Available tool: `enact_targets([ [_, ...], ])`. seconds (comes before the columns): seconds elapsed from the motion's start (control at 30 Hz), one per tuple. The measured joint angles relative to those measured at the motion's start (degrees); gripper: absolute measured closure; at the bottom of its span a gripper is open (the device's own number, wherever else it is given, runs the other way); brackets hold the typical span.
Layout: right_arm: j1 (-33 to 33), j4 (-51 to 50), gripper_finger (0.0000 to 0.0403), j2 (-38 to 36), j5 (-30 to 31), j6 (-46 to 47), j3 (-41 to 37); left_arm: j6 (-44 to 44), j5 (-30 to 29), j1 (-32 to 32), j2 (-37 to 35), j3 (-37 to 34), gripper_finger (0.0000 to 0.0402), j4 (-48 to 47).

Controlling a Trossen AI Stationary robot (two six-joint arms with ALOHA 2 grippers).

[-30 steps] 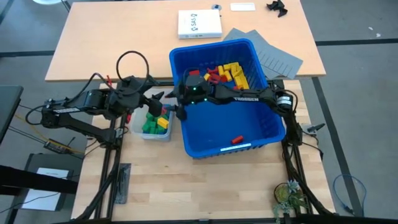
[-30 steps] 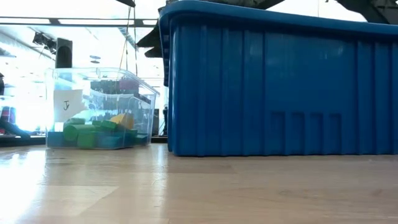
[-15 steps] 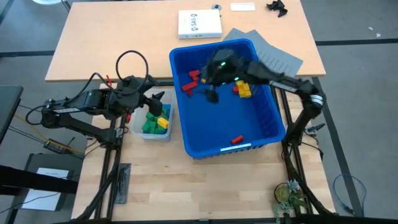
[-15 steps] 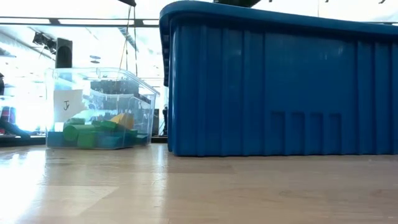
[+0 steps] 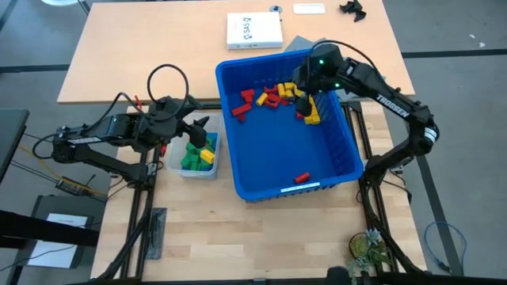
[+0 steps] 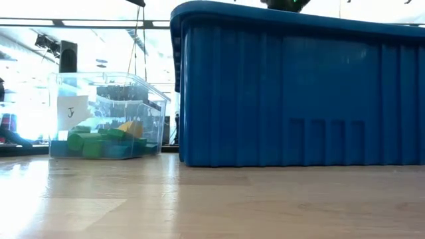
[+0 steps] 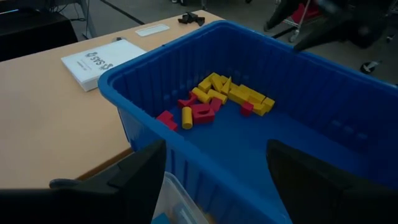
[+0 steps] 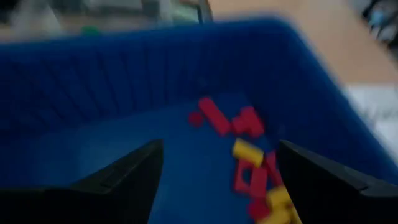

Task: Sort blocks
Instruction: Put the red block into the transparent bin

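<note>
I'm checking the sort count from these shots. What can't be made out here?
- Low view: the blue bin wall hides every brick inside it.
- High view: the left gripper covers part of the clear tub.
- Right wrist view: the red and yellow bricks are blurred, uncountable.

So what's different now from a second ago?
The right claw swung from beside the clear tub across the blue bin to the red and yellow blocks at its far end, open and empty. The left claw stayed above the tub; the red block seen there a second ago is out of sight.
</note>
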Motion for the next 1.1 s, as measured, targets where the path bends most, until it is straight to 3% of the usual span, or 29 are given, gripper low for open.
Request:
enact_targets([
  [0.23,-4.73,-0.77,0.0095,4.74,2.29,-8.87,-7.29,0.0,-0.02,0.02,0.0,0.0,0.0115,0.0],
  [0.5,-5.78,0.86,0.0096,12.6,15.56,-22.41,-12.91,0.0,-0.02,0.02,0.0,0.0,0.0115,0.02],
  [0.73,-7.66,0.9,0.0096,22.06,22.76,-29.47,-13.18,-0.01,0.0,0.01,-0.01,0.0,0.0115,0.42],
  [1.1,-8.91,0.45,0.0113,29.35,20.33,-28.85,-13.14,-0.02,-0.02,0.02,-0.02,0.0,0.0115,4.09],
])
